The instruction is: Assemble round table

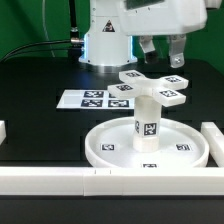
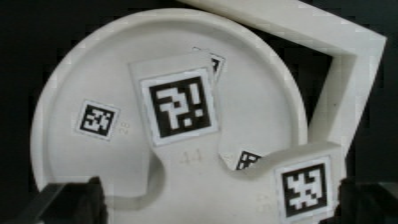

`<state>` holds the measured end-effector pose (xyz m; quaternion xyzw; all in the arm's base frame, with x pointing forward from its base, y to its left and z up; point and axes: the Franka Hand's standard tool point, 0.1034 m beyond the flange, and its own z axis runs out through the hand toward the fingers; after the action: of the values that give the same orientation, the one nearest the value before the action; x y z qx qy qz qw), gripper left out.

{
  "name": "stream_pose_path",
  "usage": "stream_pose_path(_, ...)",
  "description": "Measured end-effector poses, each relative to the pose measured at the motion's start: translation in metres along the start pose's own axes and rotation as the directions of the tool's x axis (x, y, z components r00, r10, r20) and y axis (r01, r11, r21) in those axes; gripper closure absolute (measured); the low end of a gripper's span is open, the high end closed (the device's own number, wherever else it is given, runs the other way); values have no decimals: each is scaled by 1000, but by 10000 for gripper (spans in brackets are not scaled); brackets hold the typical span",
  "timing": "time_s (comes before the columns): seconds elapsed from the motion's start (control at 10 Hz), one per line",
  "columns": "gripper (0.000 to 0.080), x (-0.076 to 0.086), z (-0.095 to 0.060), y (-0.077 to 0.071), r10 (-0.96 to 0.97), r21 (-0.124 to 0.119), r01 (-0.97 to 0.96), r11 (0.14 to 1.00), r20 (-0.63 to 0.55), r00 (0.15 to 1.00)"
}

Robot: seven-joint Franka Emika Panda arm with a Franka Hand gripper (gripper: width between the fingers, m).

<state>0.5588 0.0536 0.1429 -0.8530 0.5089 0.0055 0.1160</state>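
In the exterior view the round table looks mostly built. The large rimmed disc (image 1: 150,147) lies flat on the black bench (image 1: 40,70), low and centre in the frame. The short cylinder post (image 1: 147,122) stands upright in the disc's middle. The flat cross-shaped piece (image 1: 150,86) rests level on top of the post, its tagged arms spreading outward. So disc, post and cross are stacked in order. What I judge is left is confirming or tightening the joints, since the frame does not show whether they are fully seated. The end effector (image 1: 162,52) hangs in the upper right of the frame, above and behind the cross and apart from it. Its two fingers are spread with a clear gap, and nothing is between them. The marker board (image 1: 92,98) lies on the bench toward the exterior view's left of the post, and a long white bar (image 1: 60,180) edges the bench along the bottom of the frame.

In the wrist view the disc (image 2: 80,75) fills most of the picture as a pale rimmed round. A big-tagged arm of the cross-shaped piece (image 2: 178,105) lies over it, and another tagged arm is nearer the camera. Dark shapes at the picture's edge may be the fingers, but they are too dim to tell. Nothing here shows them touching a part.
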Motion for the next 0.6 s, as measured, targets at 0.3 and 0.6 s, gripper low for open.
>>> stream_pose_path(0.3, 150, 1, 1, -5, -298, -26, 298, 954, 10, 955)
stream_pose_path(0.6, 150, 1, 2, -5, -493, -25, 493, 870, 15, 870)
